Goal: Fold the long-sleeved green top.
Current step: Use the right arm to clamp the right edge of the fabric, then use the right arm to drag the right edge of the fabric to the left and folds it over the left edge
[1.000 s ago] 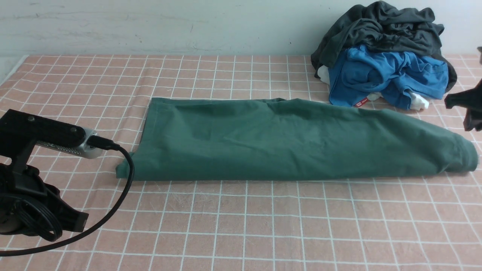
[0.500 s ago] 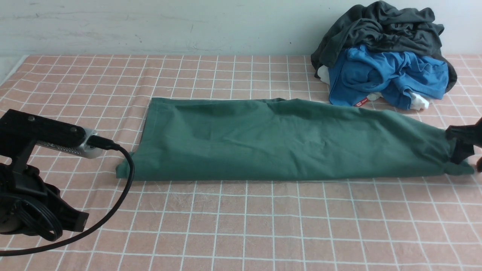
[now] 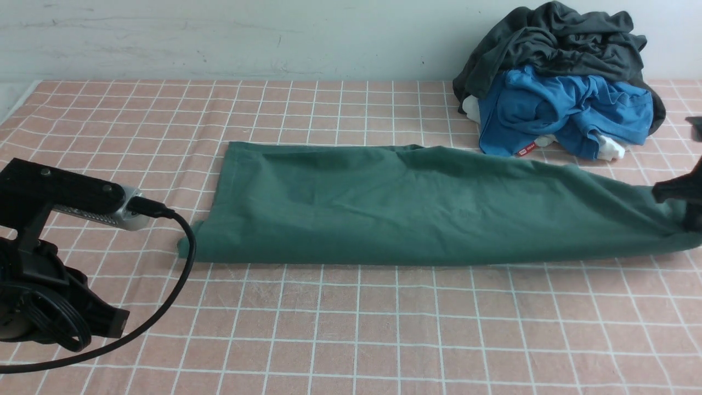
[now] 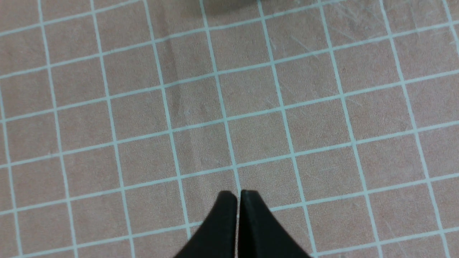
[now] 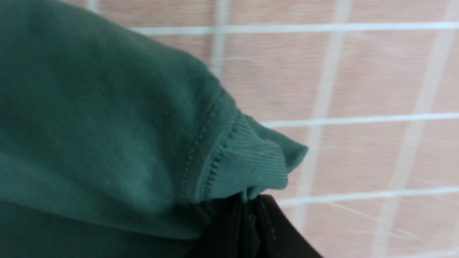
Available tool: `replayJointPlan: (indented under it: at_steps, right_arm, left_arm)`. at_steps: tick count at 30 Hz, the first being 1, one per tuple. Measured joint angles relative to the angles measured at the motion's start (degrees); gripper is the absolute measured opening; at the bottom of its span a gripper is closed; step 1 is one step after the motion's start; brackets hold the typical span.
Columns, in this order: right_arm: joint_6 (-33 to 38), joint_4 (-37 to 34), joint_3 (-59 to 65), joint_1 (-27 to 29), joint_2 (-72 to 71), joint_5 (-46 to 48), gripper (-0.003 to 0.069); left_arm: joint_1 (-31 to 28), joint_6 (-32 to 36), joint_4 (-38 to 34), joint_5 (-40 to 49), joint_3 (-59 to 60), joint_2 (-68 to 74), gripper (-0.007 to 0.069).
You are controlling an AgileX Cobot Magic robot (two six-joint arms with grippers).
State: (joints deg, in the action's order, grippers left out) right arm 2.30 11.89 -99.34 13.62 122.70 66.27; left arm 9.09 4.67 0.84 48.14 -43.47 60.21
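The green long-sleeved top [image 3: 417,208] lies as a long band across the middle of the checked tablecloth, reaching the right edge of the front view. At that right end my right gripper [image 3: 688,216] is shut on the fabric. In the right wrist view the black fingertips [image 5: 267,215] pinch the top's [image 5: 107,125] ribbed hem [image 5: 247,161], which is bunched just above the cloth. My left gripper [image 4: 239,195] is shut with nothing in it over bare tablecloth. Its arm [image 3: 49,263] sits at the front left, clear of the top.
A heap of clothes stands at the back right near the wall: a dark charcoal garment [image 3: 554,38] on top of a bright blue one [image 3: 559,109]. The left arm's black cable [image 3: 184,269] loops close to the top's left corner. The pink checked tablecloth [image 3: 351,329] covers the table.
My right gripper came down onto the top's right end, shut on it and drew it to the right. The top's left edge slid slightly right. The left arm has not moved.
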Motion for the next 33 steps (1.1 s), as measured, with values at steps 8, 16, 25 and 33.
replayJointPlan:
  at_steps: [8,16,25,33]
  right_arm:
    - [-3.84,7.89,-16.24,-0.30,-8.75,4.82,0.0020]
    - [-1.00,-15.42,-19.89,-17.39,-12.21,5.59,0.0020]
    - [0.42,-20.62,-19.89,-40.30,0.54,3.49,0.0045]
    - [0.68,-20.53,-19.89,-46.57,3.13,-1.95,0.0254]
  left_arm:
    - [0.00,0.00,-2.13,1.57,0.00,0.00,-0.0003]
    - [0.00,0.00,-2.37,1.69,0.00,0.00,-0.0003]
    - [0.00,0.00,-2.37,2.89,0.00,0.00,-0.0003]
    - [0.00,0.00,-2.37,3.12,0.00,0.00,-0.0003]
